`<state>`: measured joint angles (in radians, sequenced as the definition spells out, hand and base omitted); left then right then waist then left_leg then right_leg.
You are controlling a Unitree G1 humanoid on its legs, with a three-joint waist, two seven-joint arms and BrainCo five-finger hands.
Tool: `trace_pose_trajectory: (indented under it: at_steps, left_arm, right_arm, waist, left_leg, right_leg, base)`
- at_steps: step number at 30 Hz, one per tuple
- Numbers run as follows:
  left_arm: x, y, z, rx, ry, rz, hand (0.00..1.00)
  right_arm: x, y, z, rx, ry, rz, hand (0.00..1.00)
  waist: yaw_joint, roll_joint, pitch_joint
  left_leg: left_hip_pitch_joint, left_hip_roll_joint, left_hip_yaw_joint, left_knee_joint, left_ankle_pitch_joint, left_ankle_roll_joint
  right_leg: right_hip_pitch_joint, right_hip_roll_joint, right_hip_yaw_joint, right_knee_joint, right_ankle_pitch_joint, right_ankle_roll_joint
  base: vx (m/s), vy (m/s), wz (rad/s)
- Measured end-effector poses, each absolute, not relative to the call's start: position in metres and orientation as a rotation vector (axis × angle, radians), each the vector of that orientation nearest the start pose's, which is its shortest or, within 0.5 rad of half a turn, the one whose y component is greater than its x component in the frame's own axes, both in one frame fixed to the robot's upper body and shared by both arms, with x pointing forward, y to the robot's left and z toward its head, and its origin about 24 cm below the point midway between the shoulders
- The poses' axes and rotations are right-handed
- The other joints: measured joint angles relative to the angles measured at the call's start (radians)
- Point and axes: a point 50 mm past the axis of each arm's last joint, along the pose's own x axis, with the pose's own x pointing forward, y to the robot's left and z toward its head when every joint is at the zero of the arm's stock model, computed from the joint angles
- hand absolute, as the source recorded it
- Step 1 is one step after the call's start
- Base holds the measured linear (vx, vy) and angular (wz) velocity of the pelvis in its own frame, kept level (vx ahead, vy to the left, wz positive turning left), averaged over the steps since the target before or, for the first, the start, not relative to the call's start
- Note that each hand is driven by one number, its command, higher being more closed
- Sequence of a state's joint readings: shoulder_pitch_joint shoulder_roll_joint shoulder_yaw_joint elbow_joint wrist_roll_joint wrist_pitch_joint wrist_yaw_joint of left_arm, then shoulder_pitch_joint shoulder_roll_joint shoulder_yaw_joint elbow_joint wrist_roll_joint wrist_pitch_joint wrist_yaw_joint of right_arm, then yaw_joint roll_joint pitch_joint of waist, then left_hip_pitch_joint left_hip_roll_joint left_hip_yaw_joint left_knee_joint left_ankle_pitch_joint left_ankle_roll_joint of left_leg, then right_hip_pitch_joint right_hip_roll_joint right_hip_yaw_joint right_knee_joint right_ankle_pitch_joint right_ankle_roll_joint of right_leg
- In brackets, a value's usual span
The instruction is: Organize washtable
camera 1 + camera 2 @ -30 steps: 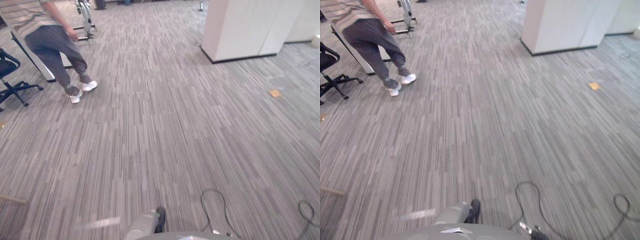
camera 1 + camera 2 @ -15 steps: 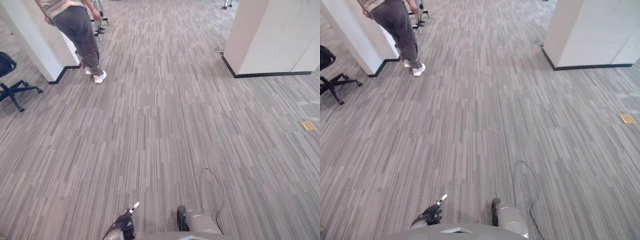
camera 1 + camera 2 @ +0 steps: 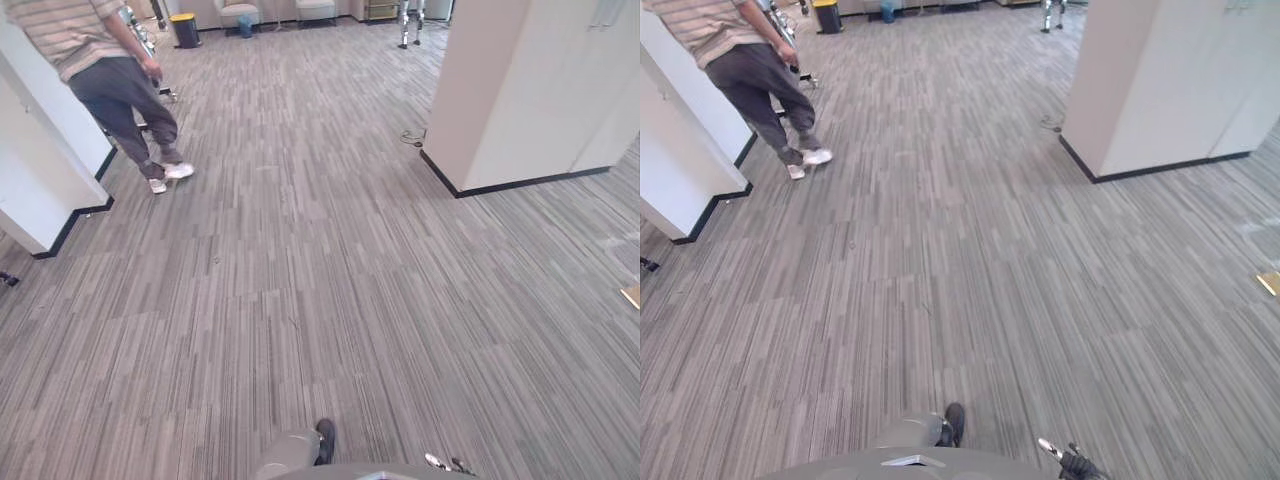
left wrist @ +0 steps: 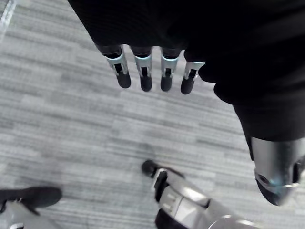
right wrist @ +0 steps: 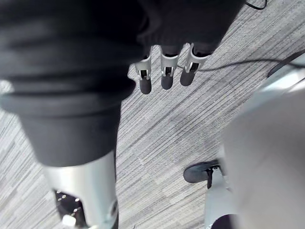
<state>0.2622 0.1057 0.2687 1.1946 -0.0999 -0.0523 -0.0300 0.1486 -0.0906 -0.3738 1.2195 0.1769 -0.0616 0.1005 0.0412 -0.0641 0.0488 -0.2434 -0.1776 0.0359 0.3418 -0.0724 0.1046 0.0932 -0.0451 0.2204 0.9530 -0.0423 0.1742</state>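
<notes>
Grey striped carpet point(image 3: 320, 260) runs across both eye views, from the bottom edge to the top. At the upper left of the frame a person point(image 3: 110, 70) in a striped shirt, dark trousers and white shoes is in mid-step beside a white wall point(image 3: 40, 170) with a black skirting. A white pillar point(image 3: 510, 90) with the same black base fills the upper right. A yellow-topped bin point(image 3: 184, 28) stands at the top edge, left of centre. At the right edge a small tan piece point(image 3: 1270, 283), perhaps card, lies flat on the carpet. In the left wrist view the left hand point(image 4: 145, 67) hangs over the carpet with its fingers straight in a row and its thumb apart, holding nothing. The right hand point(image 5: 164, 71) hangs the same way in its own wrist view, fingers straight and empty. Where the washtable stands I cannot tell.
</notes>
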Motion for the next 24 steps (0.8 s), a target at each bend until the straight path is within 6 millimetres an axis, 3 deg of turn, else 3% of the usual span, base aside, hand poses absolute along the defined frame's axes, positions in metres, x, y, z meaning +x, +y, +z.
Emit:
trace_pose_trajectory:
  at_steps: [1, 2, 3, 5, 6, 7, 8, 9, 10, 11, 12, 13, 14, 15, 16, 17, 18, 19, 20, 22, 24]
  left_arm:
    - [-0.005, 0.223, -0.171, -0.137, 1.330, 0.402, 0.00]
    - [0.009, 0.218, -0.172, -0.118, 1.303, 0.355, 0.00]
    - [0.014, 0.220, -0.171, -0.103, 1.290, 0.338, 0.00]
    - [0.044, 0.214, -0.170, -0.083, 1.222, 0.279, 0.00]
    - [0.064, 0.211, -0.167, -0.092, 1.154, 0.268, 0.00]
    - [0.068, 0.211, -0.166, -0.094, 1.141, 0.268, 0.00]
    - [0.081, 0.208, -0.163, -0.105, 1.091, 0.269, 0.00]
    - [0.088, 0.208, -0.161, -0.101, 1.066, 0.265, 0.00]
    - [0.090, 0.209, -0.161, -0.098, 1.061, 0.268, 0.00]
    - [0.087, 0.201, -0.163, -0.140, 1.071, 0.287, 0.00]
    - [0.085, 0.193, -0.165, -0.173, 1.081, 0.291, 0.00]
    - [0.085, 0.190, -0.165, -0.202, 1.076, 0.308, 0.00]
    - [0.083, 0.190, -0.166, -0.215, 1.078, 0.321, 0.00]
    - [0.077, 0.192, -0.167, -0.248, 1.088, 0.367, 0.00]
    - [0.073, 0.194, -0.168, -0.276, 1.092, 0.405, 0.00]
    - [0.073, 0.194, -0.168, -0.285, 1.094, 0.411, 0.00]
    - [0.075, 0.197, -0.167, -0.285, 1.086, 0.410, 0.00]
    - [0.077, 0.199, -0.166, -0.297, 1.071, 0.421, 0.00]
    - [0.082, 0.205, -0.164, -0.286, 1.043, 0.426, 0.00]
    - [0.084, 0.209, -0.162, -0.252, 1.034, 0.407, 0.00]
    - [0.081, 0.211, -0.162, -0.244, 1.042, 0.412, 0.00]
  right_arm:
    - [0.019, -0.216, -0.173, 0.346, 1.235, -0.472, 0.00]
    - [0.013, -0.217, -0.173, 0.363, 1.237, -0.489, 0.00]
    - [0.012, -0.217, -0.173, 0.370, 1.234, -0.496, 0.00]
    - [0.008, -0.223, -0.172, 0.355, 1.234, -0.508, 0.00]
    - [0.008, -0.223, -0.172, 0.353, 1.232, -0.509, 0.00]
    - [0.008, -0.223, -0.172, 0.353, 1.232, -0.510, 0.00]
    - [0.010, -0.218, -0.172, 0.356, 1.229, -0.507, 0.00]
    - [0.008, -0.216, -0.173, 0.354, 1.236, -0.511, 0.00]
    - [0.006, -0.212, -0.174, 0.361, 1.246, -0.507, 0.00]
    - [-0.002, -0.211, -0.174, 0.373, 1.265, -0.517, 0.00]
    - [-0.005, -0.212, -0.174, 0.367, 1.273, -0.528, 0.00]
    - [-0.002, -0.213, -0.173, 0.365, 1.262, -0.534, 0.00]
    - [-0.001, -0.216, -0.173, 0.358, 1.256, -0.536, 0.00]
    - [0.001, -0.220, -0.172, 0.356, 1.241, -0.550, 0.00]
    - [0.005, -0.221, -0.171, 0.356, 1.222, -0.550, 0.00]
    - [0.008, -0.223, -0.171, 0.355, 1.213, -0.552, 0.00]
    - [0.019, -0.226, -0.170, 0.345, 1.191, -0.540, 0.00]
    - [0.022, -0.225, -0.170, 0.345, 1.186, -0.534, 0.00]
    - [0.028, -0.224, -0.170, 0.341, 1.184, -0.518, 0.00]
    - [0.044, -0.222, -0.169, 0.337, 1.150, -0.490, 0.00]
    - [0.062, -0.221, -0.167, 0.357, 1.097, -0.483, 0.00]
  waist:
    - [-0.006, -0.003, 0.004]
    - [-0.014, 0.016, 0.012]
    - [-0.019, 0.028, 0.015]
    - [-0.047, 0.079, 0.028]
    - [-0.051, 0.078, 0.029]
    - [-0.052, 0.075, 0.028]
    - [-0.056, 0.062, 0.028]
    - [-0.063, 0.037, 0.028]
    - [-0.067, 0.031, 0.022]
    - [-0.076, 0.039, 0.010]
    - [-0.082, 0.059, 0.003]
    - [-0.080, 0.069, 0.002]
    - [-0.079, 0.075, 0.001]
    - [-0.077, 0.084, -0.010]
    - [-0.071, 0.091, -0.010]
    - [-0.068, 0.096, -0.007]
    - [-0.046, 0.104, 0.011]
    - [-0.039, 0.101, 0.024]
    - [-0.023, 0.093, 0.043]
    - [0.001, 0.084, 0.053]
    - [0.018, 0.082, 0.055]
  left_leg:
    - [0.074, -0.026, -0.032, -0.007, -0.037, 0.009]
    - [0.152, -0.023, -0.076, -0.028, -0.079, 0.027]
    - [0.192, -0.012, -0.089, -0.042, -0.093, 0.027]
    - [0.325, 0.052, -0.149, -0.087, -0.146, 0.041]
    - [0.361, 0.069, -0.168, -0.097, -0.180, 0.035]
    - [0.369, 0.071, -0.171, -0.100, -0.189, 0.035]
    - [0.400, 0.078, -0.189, -0.109, -0.228, 0.029]
    - [0.432, 0.074, -0.209, -0.119, -0.266, 0.026]
    - [0.453, 0.072, -0.220, -0.128, -0.281, 0.023]
    - [0.516, 0.122, -0.258, -0.154, -0.301, 0.007]
    - [0.529, 0.149, -0.278, -0.135, -0.295, -0.002]
    - [0.526, 0.170, -0.276, -0.079, -0.284, -0.022]
    - [0.517, 0.182, -0.277, -0.030, -0.272, -0.042]
    - [0.453, 0.184, -0.293, 0.127, -0.230, -0.111]
    - [0.368, 0.173, -0.315, 0.341, -0.136, -0.214]
    - [0.317, 0.161, -0.328, 0.468, -0.068, -0.254]
    - [0.194, 0.169, -0.293, 0.733, -0.020, -0.254]
    - [0.157, 0.176, -0.270, 0.812, -0.038, -0.216]
    - [0.095, 0.184, -0.221, 0.878, -0.080, -0.152]
    - [0.018, 0.183, -0.178, 0.806, -0.134, -0.126]
    - [-0.027, 0.176, -0.167, 0.563, -0.173, -0.124]
  right_leg:
    - [-0.068, -0.011, -0.051, 0.145, -0.018, -0.048]
    - [-0.134, -0.009, -0.119, 0.203, -0.088, -0.121]
    - [-0.173, -0.001, -0.144, 0.199, -0.127, -0.138]
    - [-0.288, 0.037, -0.221, -0.053, -0.245, -0.150]
    - [-0.349, 0.041, -0.220, -0.256, -0.226, -0.124]
    - [-0.362, 0.041, -0.220, -0.312, -0.213, -0.114]
    - [-0.392, 0.032, -0.221, -0.587, -0.116, -0.084]
    - [-0.414, 0.016, -0.204, -0.763, -0.012, -0.033]
    - [-0.429, 0.007, -0.192, -0.785, 0.028, -0.021]
    - [-0.431, 0.037, -0.216, -0.726, 0.143, -0.094]
    - [-0.422, 0.055, -0.239, -0.698, 0.150, -0.134]
    - [-0.411, 0.079, -0.255, -0.671, 0.124, -0.190]
    - [-0.396, 0.089, -0.270, -0.662, 0.107, -0.211]
    - [-0.365, 0.113, -0.283, -0.660, 0.068, -0.234]
    - [-0.320, 0.133, -0.289, -0.680, 0.039, -0.251]
    - [-0.288, 0.143, -0.290, -0.700, 0.030, -0.261]
    - [-0.197, 0.169, -0.290, -0.747, 0.008, -0.289]
    - [-0.148, 0.175, -0.288, -0.770, 0.003, -0.295]
    - [-0.065, 0.177, -0.275, -0.803, -0.002, -0.303]
    - [0.015, 0.171, -0.251, -0.838, -0.007, -0.304]
    - [0.067, 0.152, -0.219, -0.864, -0.052, -0.277]
  base:
    - [0.52, -0.124, 0.63]
    - [0.37, -0.095, 0.49]
    - [0.03, -0.083, 0.48]
    - [-0.15, -0.022, 0.60]
    - [-0.05, -0.017, 0.44]
    - [0.29, -0.158, 0.24]
    - [0.53, -0.283, 0.23]
    - [0.63, -0.362, 0.30]
    - [0.79, -0.530, 0.50]
    - [0.77, -0.519, 0.59]
    - [0.84, -0.546, 0.57]
    - [0.56, -0.329, 0.31]
    - [0.55, -0.346, 0.12]
    - [0.49, -0.352, 0.04]
    - [0.45, -0.330, 0.04]
    - [0.33, -0.248, 0.06]
    - [0.19, -0.127, 0.09]
    - [0.19, -0.134, 0.05]
    - [0.13, -0.101, -0.04]
    - [0.00, -0.071, -0.35]
    - [-0.30, 0.039, -0.49]
